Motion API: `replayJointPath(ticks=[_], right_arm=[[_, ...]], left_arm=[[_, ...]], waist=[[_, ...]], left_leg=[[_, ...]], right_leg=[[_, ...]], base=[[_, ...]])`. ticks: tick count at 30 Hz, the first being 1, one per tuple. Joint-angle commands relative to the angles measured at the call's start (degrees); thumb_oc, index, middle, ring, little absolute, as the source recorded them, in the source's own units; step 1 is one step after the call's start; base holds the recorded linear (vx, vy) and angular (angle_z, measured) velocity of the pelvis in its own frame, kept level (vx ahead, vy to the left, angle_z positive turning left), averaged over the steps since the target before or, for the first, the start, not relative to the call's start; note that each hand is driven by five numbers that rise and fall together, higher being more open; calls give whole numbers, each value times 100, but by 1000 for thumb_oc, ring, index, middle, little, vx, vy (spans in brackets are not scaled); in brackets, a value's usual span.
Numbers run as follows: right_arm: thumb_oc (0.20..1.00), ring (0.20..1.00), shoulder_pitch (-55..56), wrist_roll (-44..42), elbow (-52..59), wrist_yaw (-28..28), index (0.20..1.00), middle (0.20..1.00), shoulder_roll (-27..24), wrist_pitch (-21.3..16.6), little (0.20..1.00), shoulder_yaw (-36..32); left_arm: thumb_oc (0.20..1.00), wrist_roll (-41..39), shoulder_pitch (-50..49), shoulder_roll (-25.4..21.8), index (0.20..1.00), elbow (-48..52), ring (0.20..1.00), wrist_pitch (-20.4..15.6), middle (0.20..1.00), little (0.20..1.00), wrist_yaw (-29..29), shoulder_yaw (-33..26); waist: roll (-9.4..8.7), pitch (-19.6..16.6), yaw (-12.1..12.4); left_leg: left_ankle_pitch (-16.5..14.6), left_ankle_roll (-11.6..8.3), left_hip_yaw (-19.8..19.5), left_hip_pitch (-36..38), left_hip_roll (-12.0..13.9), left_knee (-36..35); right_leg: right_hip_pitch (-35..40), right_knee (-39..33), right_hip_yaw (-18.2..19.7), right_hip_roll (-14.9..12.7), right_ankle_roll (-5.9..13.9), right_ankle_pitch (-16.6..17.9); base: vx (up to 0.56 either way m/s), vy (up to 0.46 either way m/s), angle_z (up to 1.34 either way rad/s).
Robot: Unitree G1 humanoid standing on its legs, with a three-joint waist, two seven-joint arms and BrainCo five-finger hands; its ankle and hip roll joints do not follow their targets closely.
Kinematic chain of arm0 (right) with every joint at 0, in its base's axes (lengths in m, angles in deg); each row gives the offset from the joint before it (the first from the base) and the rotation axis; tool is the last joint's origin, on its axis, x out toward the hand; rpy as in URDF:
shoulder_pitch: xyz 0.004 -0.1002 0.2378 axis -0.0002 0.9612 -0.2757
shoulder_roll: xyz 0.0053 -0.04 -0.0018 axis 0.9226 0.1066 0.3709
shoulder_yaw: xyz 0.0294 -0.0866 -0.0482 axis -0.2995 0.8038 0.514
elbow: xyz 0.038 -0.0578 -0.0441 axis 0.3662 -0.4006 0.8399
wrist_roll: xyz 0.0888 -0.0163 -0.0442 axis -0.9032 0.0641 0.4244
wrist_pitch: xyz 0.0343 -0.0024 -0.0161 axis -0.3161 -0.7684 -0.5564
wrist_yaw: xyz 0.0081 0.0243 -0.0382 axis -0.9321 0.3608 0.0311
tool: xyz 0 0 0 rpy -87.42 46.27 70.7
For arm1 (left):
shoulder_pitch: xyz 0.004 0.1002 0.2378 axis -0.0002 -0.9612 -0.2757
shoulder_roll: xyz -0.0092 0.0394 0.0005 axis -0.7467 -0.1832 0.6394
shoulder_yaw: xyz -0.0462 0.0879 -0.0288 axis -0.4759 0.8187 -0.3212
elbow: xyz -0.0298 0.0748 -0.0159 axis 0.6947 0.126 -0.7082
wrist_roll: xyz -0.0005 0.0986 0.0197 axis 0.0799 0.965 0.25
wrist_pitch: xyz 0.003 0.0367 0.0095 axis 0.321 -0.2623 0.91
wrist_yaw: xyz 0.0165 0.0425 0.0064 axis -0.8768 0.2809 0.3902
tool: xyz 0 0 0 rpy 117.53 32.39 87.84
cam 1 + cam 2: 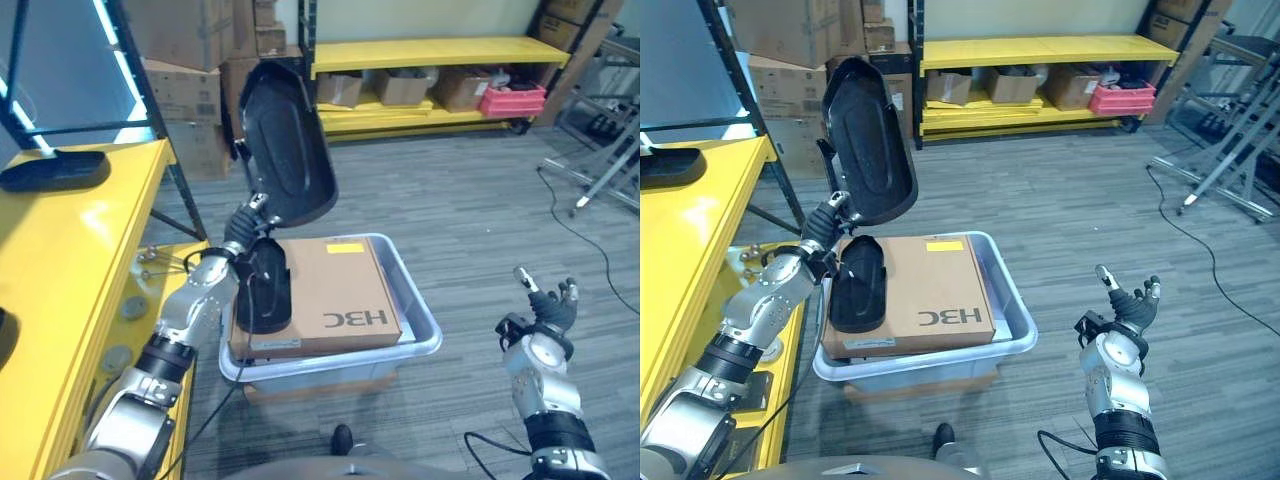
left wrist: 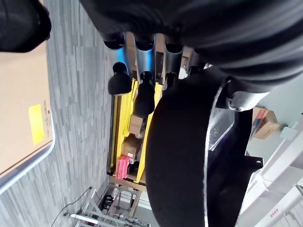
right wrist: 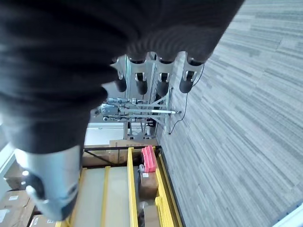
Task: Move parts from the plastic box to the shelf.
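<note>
left hand (image 1: 247, 222) gripping black part (image 1: 285, 145) | right hand (image 1: 548, 300) spread, idle | cardboard box (image 1: 335, 290) yellow label, in plastic box (image 1: 420, 310) | grey carpet

Two silver-grey arms are built of rounded metal segments joined by black ribbed bands. The left arm (image 1: 180, 335) enters at the lower left of the frame, the right arm (image 1: 545, 400) at the lower right. Each hand, left hand (image 1: 243, 232) and right hand (image 1: 548, 308), has silver fingers with dark tips; a dark ribbed cover wraps the wrist.
</note>
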Motion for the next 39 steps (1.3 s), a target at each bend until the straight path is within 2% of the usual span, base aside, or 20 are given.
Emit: replayJointPath(ticks=[1,4,6,8,10,12,17,19,22,24,26,29,32,34,35,37,39], right_arm=[[1000,1000,-192,43,-155,197,1000,1000,-143,5,1000,56],[1000,1000,-17,11,-572,209,1000,1000,43,332,1000,260],[1000,1000,86,219,-881,242,1000,1000,126,388,1000,379],[1000,1000,232,813,-1403,523,1000,1000,237,1081,1000,665],[1000,1000,404,1167,-2176,824,1000,1000,398,1324,1000,1093],[1000,1000,489,1224,-2679,1086,1000,1000,449,1495,1000,1242],[1000,1000,618,1686,-4016,1937,1000,1000,656,1600,1000,1435],[1000,1000,685,2125,-4676,2565,1000,1000,831,1802,1000,1643],[1000,1000,760,2010,-5149,2694,1000,1000,1022,1444,1000,1780],[1000,1000,815,1955,-5338,2829,1000,1000,1038,1258,1000,1737],[1000,1000,869,2187,-5450,2914,1000,1000,1007,1036,1000,1883],[1000,1000,854,2447,-5411,2951,1000,1000,980,910,1000,2124],[1000,1000,851,2448,-5269,2778,1000,1000,901,890,1000,2283],[1000,1000,879,2540,-5285,2765,1000,1000,842,848,1000,2250],[1000,1000,928,2598,-5290,2713,1000,1000,826,830,1000,2199],[1000,1000,1051,2522,-5310,2616,1000,1000,828,779,1000,2066],[1000,1000,1112,2681,-5400,2525,1000,1000,852,764,1000,2033]], left_arm=[[200,165,652,157,200,-51,200,-737,200,200,-69,28],[200,284,671,118,200,-16,200,-777,200,200,-90,-12],[200,322,665,74,200,44,200,-753,200,200,-98,-52],[200,343,624,-24,200,239,200,-683,200,200,-139,-152],[200,400,533,-158,200,438,200,-651,200,200,-130,-298],[200,445,460,-277,200,574,200,-660,200,200,-84,-407],[200,569,296,-520,200,853,200,-841,200,200,80,-727],[200,846,213,-700,200,1129,200,-953,200,200,14,-989],[200,958,187,-862,200,1174,200,-1150,200,200,-78,-1056],[200,895,190,-951,200,1125,200,-1246,200,200,-139,-1062],[200,1013,151,-902,200,1012,200,-1337,200,200,-314,-1124],[200,918,-69,-874,200,1029,200,-1447,200,200,-515,-1219],[200,1065,-540,-771,200,1247,200,-1546,200,200,-590,-1484],[200,1154,-772,-738,200,1289,200,-1676,200,200,-564,-1617],[200,1209,-872,-699,200,1285,200,-1751,200,200,-556,-1692],[200,1284,-953,-578,200,1211,200,-1904,200,200,-315,-1730],[200,1314,-1033,-525,200,1049,200,-2143,200,200,-374,-1691]], waist=[[149,-210,175],[146,-218,165],[146,-225,173],[145,-223,219],[138,-204,307],[131,-183,377],[144,-145,601],[169,-132,762],[213,-99,823],[264,-85,777],[274,-79,774],[290,-5,837],[275,146,1039],[277,229,1135],[291,272,1140],[332,327,1065],[410,299,942]], left_leg=[[94,-221,-56,-310,410,115],[108,-225,-50,-342,412,121],[109,-222,-58,-361,411,124],[103,-212,-90,-397,383,131],[103,-202,-131,-446,349,135],[98,-197,-175,-486,320,141],[86,-158,-314,-563,227,111],[88,-120,-431,-625,164,104],[85,-33,-746,-670,90,99],[124,2,-1070,-699,59,67],[185,-76,-1291,-786,70,72],[294,-173,-1459,-882,151,58],[485,-332,-1451,-1122,265,76],[572,-432,-1287,-1321,358,170],[632,-481,-970,-1429,484,262],[756,-559,-132,-1604,756,381],[900,-674,924,-1597,996,283]], right_leg=[[351,499,35,-454,686,-642],[318,506,48,-448,677,-640],[304,511,37,-456,674,-639],[286,519,16,-480,676,-636],[258,547,-6,-517,684,-629],[244,573,-31,-545,697,-627],[243,563,-107,-608,737,-603],[227,612,-157,-673,782,-618],[116,888,84,-681,807,-658],[99,978,399,-495,705,-834],[126,876,518,-295,572,-915],[111,920,448,-151,463,-1028],[203,919,72,-74,350,-1135],[284,882,-199,-52,293,-1165],[340,891,-459,-63,260,-1185],[426,955,-963,-108,214,-1248],[505,1130,-1518,-173,234,-1402]], base=[[0,0,0],[-10,-3,-1],[0,0,0],[-8,5,2],[0,0,0],[-16,6,0],[-24,17,4],[-51,20,4],[-42,-13,11],[-27,-54,45],[-44,-85,92],[-99,-100,81],[-132,-92,50],[-108,-66,80],[-97,-32,90],[-85,27,121],[31,89,235]])
